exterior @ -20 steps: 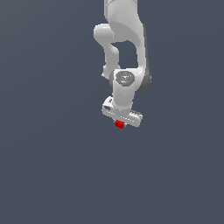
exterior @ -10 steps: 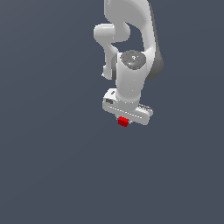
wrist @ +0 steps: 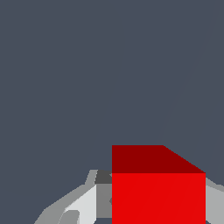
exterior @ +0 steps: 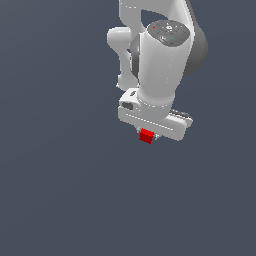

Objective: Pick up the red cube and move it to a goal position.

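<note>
1. Slate-grey, flat and featureless, the backdrop [exterior: 55,190] fills the whole exterior view around the robot and most of the wrist view; no edge, seam or shadow shows on it, so whether it is a surface under the arm cannot be told.
2. White and glossy, the arm [exterior: 160,65] comes down from the top edge of the exterior view, with a dark-grey joint on the exterior view's right and a round grey cap facing the camera near the top.
3. Below the last link sits the wide white block of the hand [exterior: 148,138], tilted so that its end toward the exterior view's right hangs slightly lower.
4. The fingers [wrist: 85,203] appear in the wrist view as pale grey and white shapes on either side of the cube, pressed against it; in the exterior view they are almost wholly hidden behind the block and the cube.
5. The hand is clamped on the red cube [exterior: 146,136], which juts out just under the block's lower edge, toward the exterior view's left of the block's middle.
6. In the wrist view the red cube [wrist: 157,192] looms close, showing a bright front face and a darker face above it.
</note>
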Available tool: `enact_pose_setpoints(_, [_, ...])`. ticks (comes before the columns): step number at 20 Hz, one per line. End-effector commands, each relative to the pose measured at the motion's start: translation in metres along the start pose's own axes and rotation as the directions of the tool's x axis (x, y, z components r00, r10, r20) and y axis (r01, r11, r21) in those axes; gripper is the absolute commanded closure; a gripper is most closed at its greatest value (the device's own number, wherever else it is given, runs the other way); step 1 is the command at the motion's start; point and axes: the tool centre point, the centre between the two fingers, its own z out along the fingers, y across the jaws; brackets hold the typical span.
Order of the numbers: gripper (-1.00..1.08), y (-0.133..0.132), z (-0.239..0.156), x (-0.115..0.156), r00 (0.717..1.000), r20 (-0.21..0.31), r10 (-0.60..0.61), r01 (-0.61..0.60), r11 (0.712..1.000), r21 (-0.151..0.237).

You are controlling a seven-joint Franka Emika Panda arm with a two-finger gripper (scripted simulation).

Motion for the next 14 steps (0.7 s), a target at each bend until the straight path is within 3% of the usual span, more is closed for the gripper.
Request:
enact_pose_setpoints(1, [1.08, -0.005, -0.015, 0.006, 1.0, 0.001, 0.0, 0.0, 1.0, 0.0])
enact_pose_setpoints(14, [1.08, -0.018, -0.047, 0.023, 1.0, 0.001, 0.0, 0.0, 1.0, 0.0])
